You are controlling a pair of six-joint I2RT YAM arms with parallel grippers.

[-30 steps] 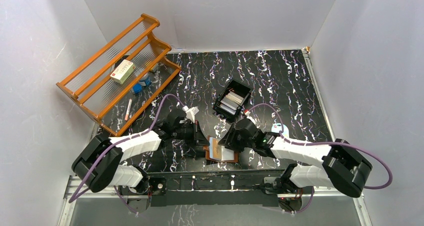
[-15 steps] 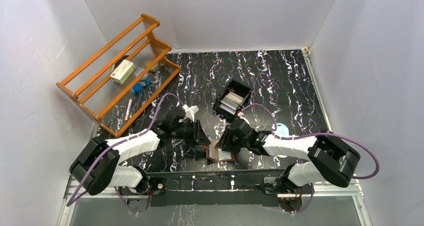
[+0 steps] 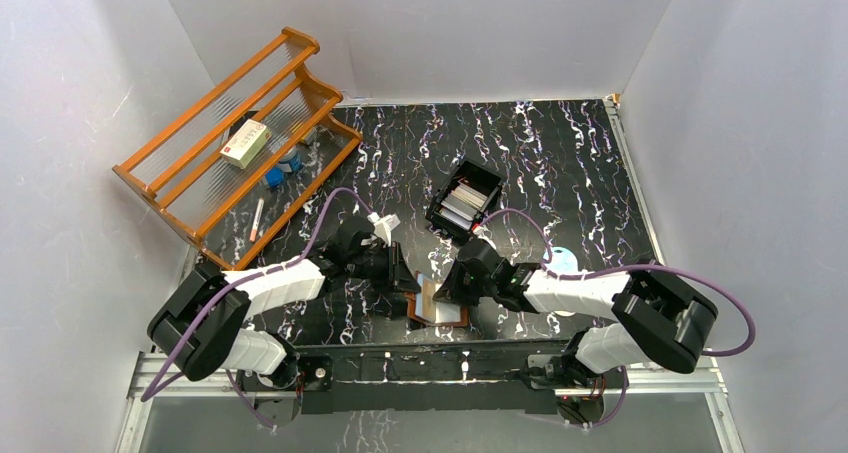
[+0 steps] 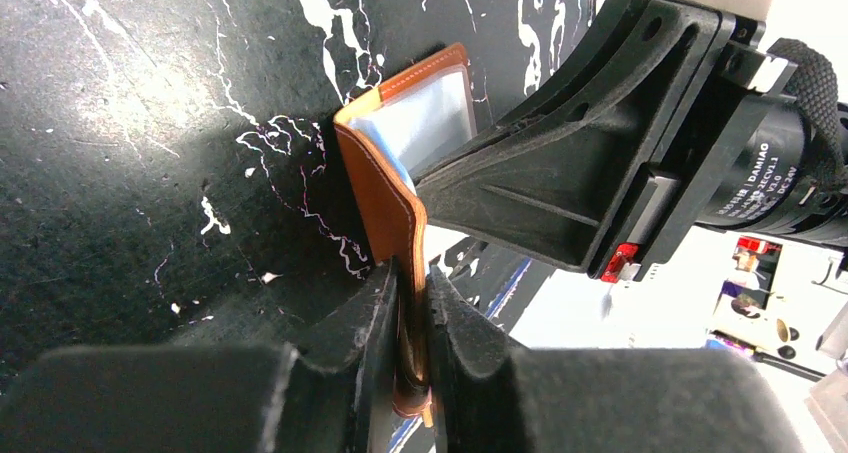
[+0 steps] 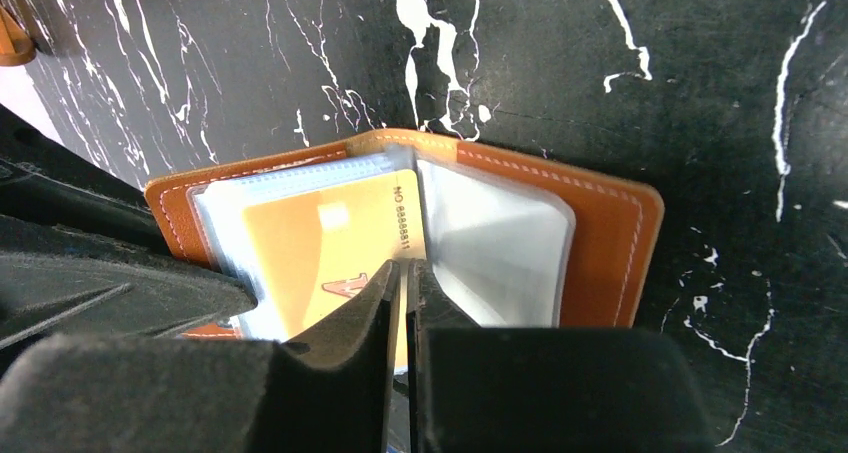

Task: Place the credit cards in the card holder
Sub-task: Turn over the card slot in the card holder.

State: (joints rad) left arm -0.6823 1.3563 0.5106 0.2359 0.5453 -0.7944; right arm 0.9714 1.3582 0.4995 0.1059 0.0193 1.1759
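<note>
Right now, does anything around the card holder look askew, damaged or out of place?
Nothing spilled or damaged. The card holder lies open; the left hand pinches one cover up on edge and the right hand pinches the orange card at the sleeves. It looks deliberate, not askew.

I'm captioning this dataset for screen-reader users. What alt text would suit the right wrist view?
A brown card holder sits open on a black marbled table, with an orange-gold card among its clear sleeves. The right gripper reaches in from below, its fingers pinched together on that card's edge.
</note>
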